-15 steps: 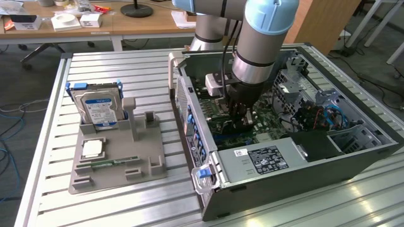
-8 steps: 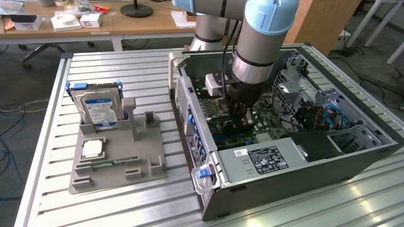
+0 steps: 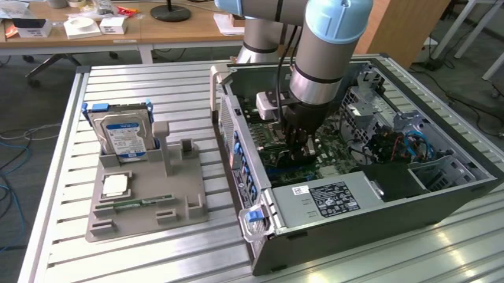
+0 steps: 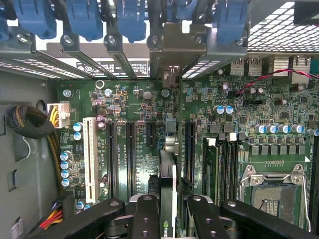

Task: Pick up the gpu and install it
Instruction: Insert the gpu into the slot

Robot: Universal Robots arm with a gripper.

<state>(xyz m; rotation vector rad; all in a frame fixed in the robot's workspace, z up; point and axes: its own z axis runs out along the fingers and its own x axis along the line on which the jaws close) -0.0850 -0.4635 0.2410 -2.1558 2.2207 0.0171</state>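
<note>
Outside cam looks down from up high at my open PC case (image 3: 441, 194) — wrist cam's close over its motherboard (image 4: 144, 124), straight down.

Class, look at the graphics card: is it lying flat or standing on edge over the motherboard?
On edge. In the wrist view the gpu appears as a thin strip between the tool's fingers, running along the motherboard slots.

Layout: open computer case beside a parts holder on a slatted table.

The open black metal computer case (image 3: 370, 236) lies on the slatted aluminium table (image 3: 157, 82), at the exterior view's right. The grey plastic parts holder (image 3: 146, 203) sits to its left, carrying an upright blue-labelled silver hard drive (image 3: 122, 135). Inside the case, the green motherboard (image 4: 134, 149) lies under the black two-finger gripper (image 4: 167, 209), which holds the thin dark gpu card (image 4: 168, 184) edge-on among the expansion slots.
</note>
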